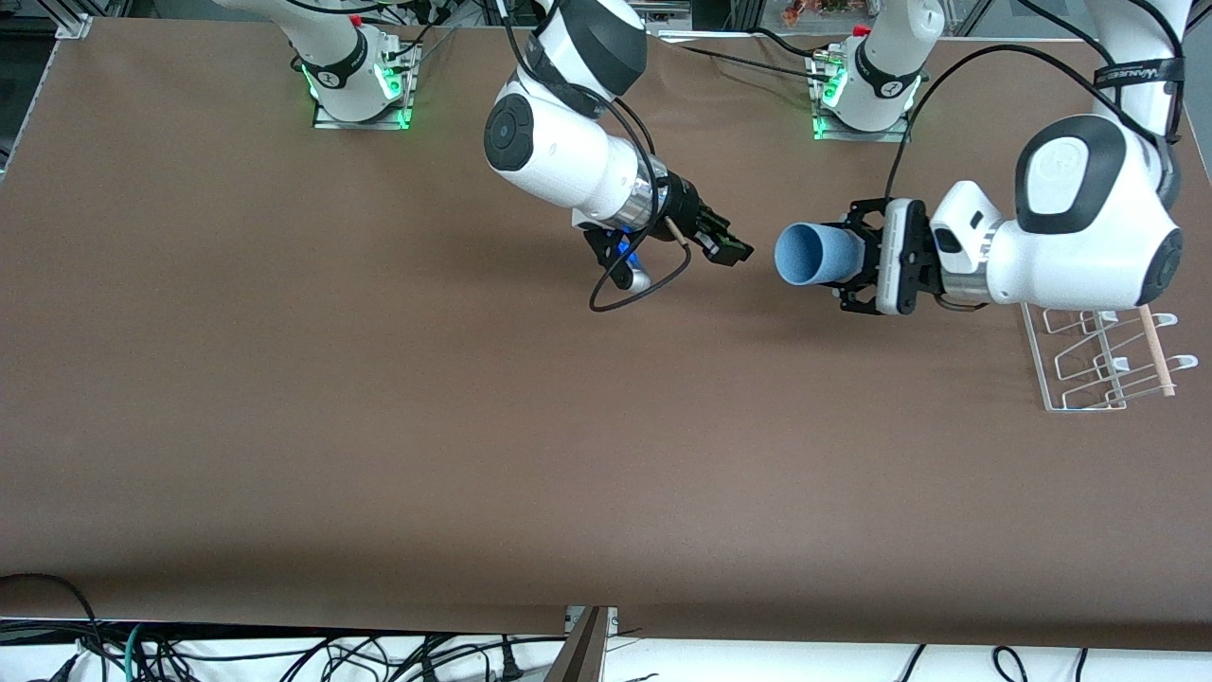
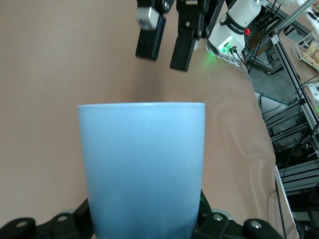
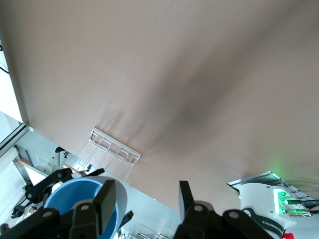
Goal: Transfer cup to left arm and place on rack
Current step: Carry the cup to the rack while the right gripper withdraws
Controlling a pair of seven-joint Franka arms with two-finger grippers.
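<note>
My left gripper (image 1: 852, 258) is shut on the base end of the light-blue cup (image 1: 816, 254) and holds it on its side above the table, mouth toward my right gripper. In the left wrist view the cup (image 2: 142, 169) fills the space between the black fingers (image 2: 209, 221). My right gripper (image 1: 731, 244) is open and empty, a short gap from the cup's rim; it also shows in the left wrist view (image 2: 164, 47). In the right wrist view (image 3: 147, 199) the cup (image 3: 65, 196) lies outside its fingers. The white wire rack (image 1: 1103, 360) with its wooden dowel (image 1: 1157, 350) stands under the left arm's wrist.
A black cable loop (image 1: 634, 284) hangs from the right wrist. Both arm bases (image 1: 360, 85) stand along the table's edge farthest from the front camera. The brown table (image 1: 473, 455) spreads wide toward the front camera. The rack also shows in the right wrist view (image 3: 114, 149).
</note>
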